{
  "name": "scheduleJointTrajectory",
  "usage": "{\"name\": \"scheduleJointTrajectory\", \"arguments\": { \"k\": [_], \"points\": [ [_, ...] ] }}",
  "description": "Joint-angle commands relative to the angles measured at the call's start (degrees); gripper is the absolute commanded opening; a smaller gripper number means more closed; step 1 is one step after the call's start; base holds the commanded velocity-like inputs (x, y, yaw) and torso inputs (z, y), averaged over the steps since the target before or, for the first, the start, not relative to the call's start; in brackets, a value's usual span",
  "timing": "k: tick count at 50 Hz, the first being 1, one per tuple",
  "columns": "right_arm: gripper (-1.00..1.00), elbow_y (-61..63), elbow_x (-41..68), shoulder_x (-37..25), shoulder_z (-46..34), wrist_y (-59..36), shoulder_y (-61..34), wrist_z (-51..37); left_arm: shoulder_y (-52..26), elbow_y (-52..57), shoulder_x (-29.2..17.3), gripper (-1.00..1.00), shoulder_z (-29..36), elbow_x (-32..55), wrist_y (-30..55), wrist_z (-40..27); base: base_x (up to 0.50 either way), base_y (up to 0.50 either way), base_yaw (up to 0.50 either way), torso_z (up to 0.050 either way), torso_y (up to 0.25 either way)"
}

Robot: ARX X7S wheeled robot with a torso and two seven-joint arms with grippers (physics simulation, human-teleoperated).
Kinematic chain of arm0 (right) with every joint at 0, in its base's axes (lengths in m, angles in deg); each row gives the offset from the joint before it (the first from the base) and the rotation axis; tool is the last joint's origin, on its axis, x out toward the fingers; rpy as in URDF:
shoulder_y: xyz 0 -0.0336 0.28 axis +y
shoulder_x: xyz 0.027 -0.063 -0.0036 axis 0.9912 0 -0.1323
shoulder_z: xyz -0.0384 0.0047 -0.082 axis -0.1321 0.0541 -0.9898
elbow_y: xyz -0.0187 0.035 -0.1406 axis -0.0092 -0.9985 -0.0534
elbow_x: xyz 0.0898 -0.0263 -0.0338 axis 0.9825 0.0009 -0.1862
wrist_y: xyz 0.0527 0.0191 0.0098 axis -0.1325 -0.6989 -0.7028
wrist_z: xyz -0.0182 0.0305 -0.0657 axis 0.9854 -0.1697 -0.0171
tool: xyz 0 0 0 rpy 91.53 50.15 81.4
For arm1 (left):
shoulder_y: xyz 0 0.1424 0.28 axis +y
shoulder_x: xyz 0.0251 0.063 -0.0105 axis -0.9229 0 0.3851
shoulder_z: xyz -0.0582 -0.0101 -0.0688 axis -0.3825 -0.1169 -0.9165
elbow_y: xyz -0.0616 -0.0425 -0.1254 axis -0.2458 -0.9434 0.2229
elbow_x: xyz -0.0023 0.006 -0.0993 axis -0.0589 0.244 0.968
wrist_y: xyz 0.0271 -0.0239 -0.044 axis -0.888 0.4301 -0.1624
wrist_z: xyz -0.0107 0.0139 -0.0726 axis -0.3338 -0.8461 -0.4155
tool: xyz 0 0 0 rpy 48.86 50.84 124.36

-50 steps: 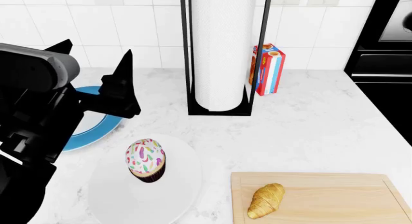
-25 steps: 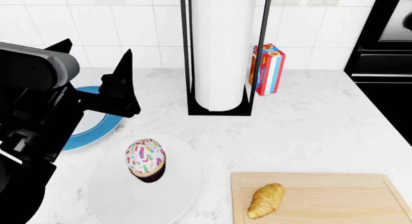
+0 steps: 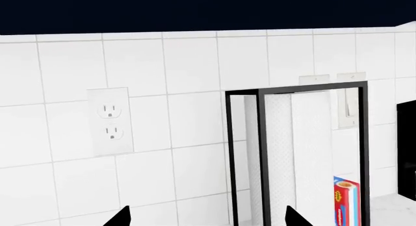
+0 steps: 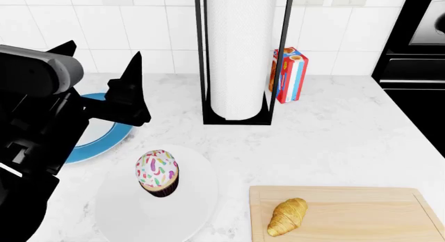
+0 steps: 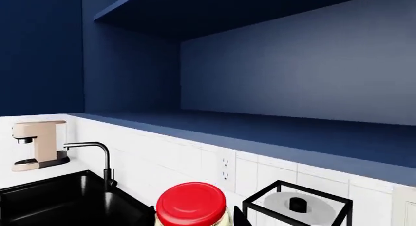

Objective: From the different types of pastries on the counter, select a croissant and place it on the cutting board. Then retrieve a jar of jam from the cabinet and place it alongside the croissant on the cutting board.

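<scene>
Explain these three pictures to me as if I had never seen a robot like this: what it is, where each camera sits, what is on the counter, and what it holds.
It is a simulated two-armed robot.

The head view looks down on a marble counter. A croissant lies on the cutting board. A cupcake stands on a white plate. Behind are a paper towel holder and a striped carton. The black shape is the left gripper, open and empty.

The left wrist view shows a tiled wall.

The right wrist view shows an open blue cabinet and a red-lidded jar close below; whether the jar is gripped is unclear.

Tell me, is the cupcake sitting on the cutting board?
No, the cupcake sits on a white plate; only the croissant lies on the cutting board.
</scene>
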Motion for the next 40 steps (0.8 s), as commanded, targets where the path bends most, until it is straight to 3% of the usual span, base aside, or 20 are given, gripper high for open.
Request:
{"name": "scheduleJointTrajectory", "arguments": {
  "k": [1, 16, 31, 40],
  "points": [
    [-1.0, 2.69, 1.71, -4.46, 0.37, 0.84, 1.33, -1.56, -0.07, -0.02, -0.02, 1.0, 0.16, -0.04, -0.11, -0.03, 0.0, 0.0, 0.0, 0.0, 0.0],
    [-1.0, 6.24, 3.96, -12.67, 1.47, 0.89, 5.86, -3.44, 0.51, -0.02, -0.3, 1.0, 0.07, -0.2, -0.51, 0.11, 0.0, 0.0, 0.0, 0.0, 0.001],
    [-1.0, 4.73, 1.71, -11.52, -0.8, 0.64, 4.25, -3.74, 0.13, 0.14, -0.39, 1.0, 0.21, 0.19, -0.5, -0.2, 0.0, 0.0, 0.0, 0.001, 0.0],
    [-1.0, 10.09, 0.71, -16.62, 5.54, -3.23, 12.4, -1.41, 2.67, 0.13, -1.13, 1.0, -0.78, -0.86, -1.92, 0.86, 0.0, 0.0, 0.0, 0.0, 0.0]
  ]
}}
